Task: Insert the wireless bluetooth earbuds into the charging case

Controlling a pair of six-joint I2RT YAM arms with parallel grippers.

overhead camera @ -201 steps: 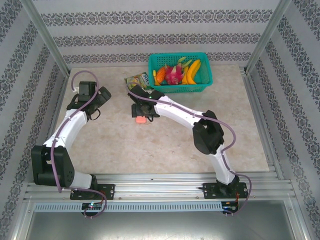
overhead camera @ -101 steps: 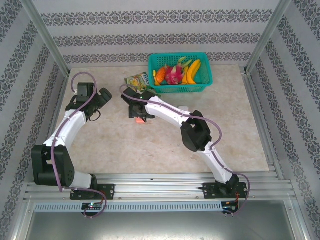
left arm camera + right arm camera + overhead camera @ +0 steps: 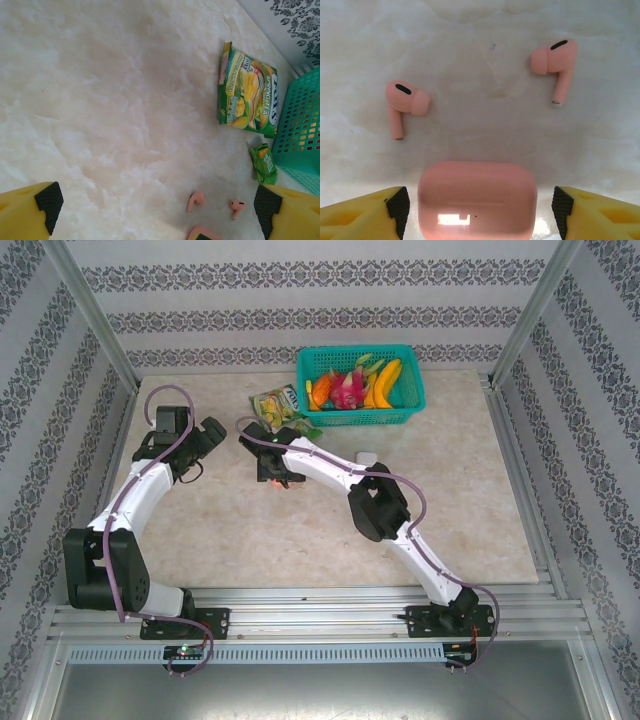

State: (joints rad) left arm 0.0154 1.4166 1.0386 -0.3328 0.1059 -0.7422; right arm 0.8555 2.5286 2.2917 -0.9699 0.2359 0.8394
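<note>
Marble-look bench, with a teal fruit basket at the far edge and a green snack packet just beside it. Right pincer is spread wide, straddling the pink charging case — a pad on each side with small gaps, nothing gripped. Just beyond the case lie one pink earbud and a second pink earbud, apart, stems pointing back toward the pincer. Left pincer is fully spread and empty — the earbuds are near the right pincer.
</note>
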